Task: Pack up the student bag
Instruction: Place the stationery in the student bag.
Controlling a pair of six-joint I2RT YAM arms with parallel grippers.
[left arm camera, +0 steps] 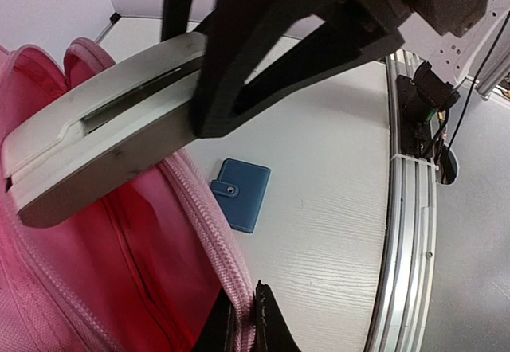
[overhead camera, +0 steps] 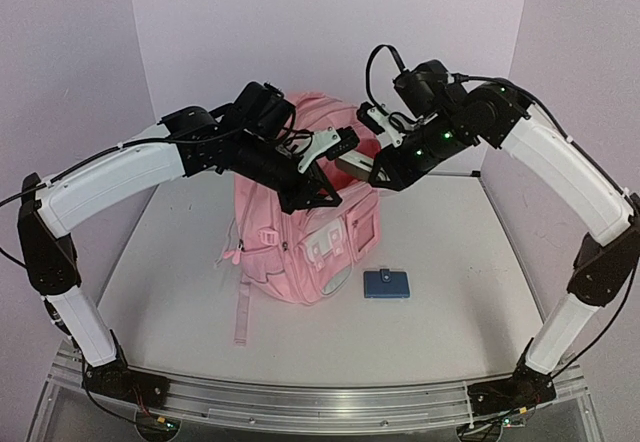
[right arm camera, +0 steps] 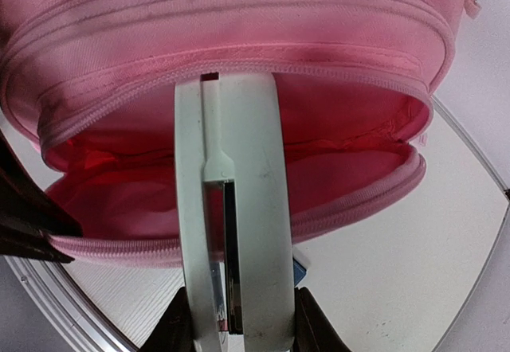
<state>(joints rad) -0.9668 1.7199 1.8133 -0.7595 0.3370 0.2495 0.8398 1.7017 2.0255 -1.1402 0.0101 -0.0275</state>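
Backpack: sits centre of the bench in the top view. Its long axis runs bottom to top of the frame, leaning slightly left at the base. The open top end points to the upper part of the frame, toward the back wall; the base points to the lower edge. The front pockets face the camera. One strap trails out at lower left.

Left end effector: jaws closed tight, pinching the pink zip edge of the backpack's mouth, seen at the bottom of the left wrist view. Main compartment unzipped, darker pink-red lining exposed.

Right end effector: jaws partly closed on a long white object, gripped across its width near one end. The object has a slot and a metal strip along its middle. It points away from the fingers, toward the backpack. In the right wrist view it crosses the open mouth and its far tip meets the upper zip lip. Cannot tell whether the tip is inside the rim or above it.

Backpack appearance: pink fabric, paler zip trim, white buckle on the front.

Blue wallet: flat on the bench just to the right of the backpack's base, not touching it.
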